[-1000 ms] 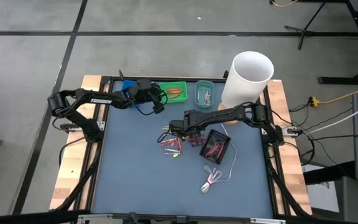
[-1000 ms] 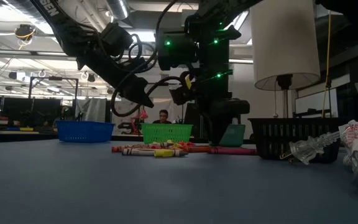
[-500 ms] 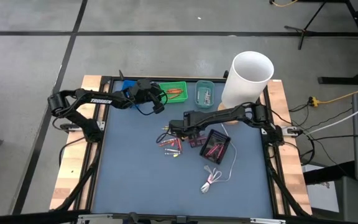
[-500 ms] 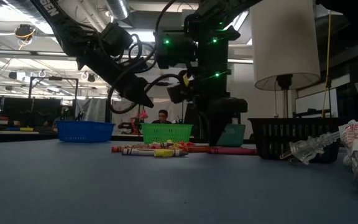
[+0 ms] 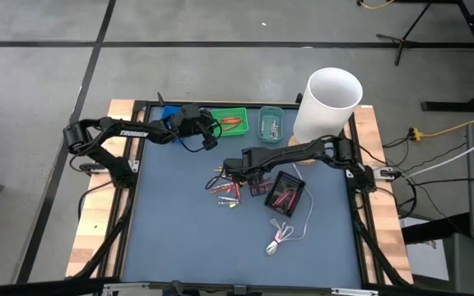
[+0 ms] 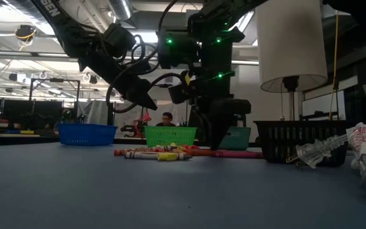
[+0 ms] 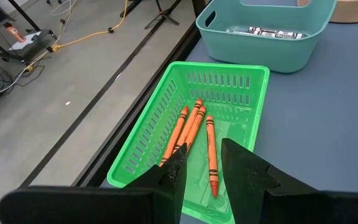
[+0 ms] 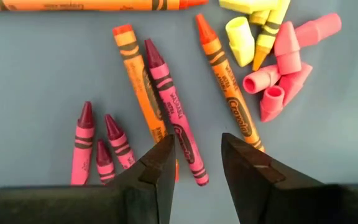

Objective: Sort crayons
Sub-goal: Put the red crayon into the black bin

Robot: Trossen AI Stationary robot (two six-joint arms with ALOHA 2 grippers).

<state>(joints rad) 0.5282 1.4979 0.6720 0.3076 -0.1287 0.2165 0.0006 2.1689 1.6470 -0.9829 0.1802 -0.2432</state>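
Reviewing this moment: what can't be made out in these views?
- Blue basket contents: low view, its wall hides them; high view, left arm covers it.
- Black basket crayons: high view, too small to count.
- Teal bin items: left wrist view, labels unreadable.
- Loose crayons: right wrist view, right gripper fingers cover their ends.

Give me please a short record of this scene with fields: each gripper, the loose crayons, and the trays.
left gripper: open, empty, above the green tray
right gripper: open, empty, over the loose crayons
loose crayons: pink, orange and yellow, lying on the table
green tray: holds orange crayons
teal tray: holds white-wrapped crayons
black tray: holds pink crayons
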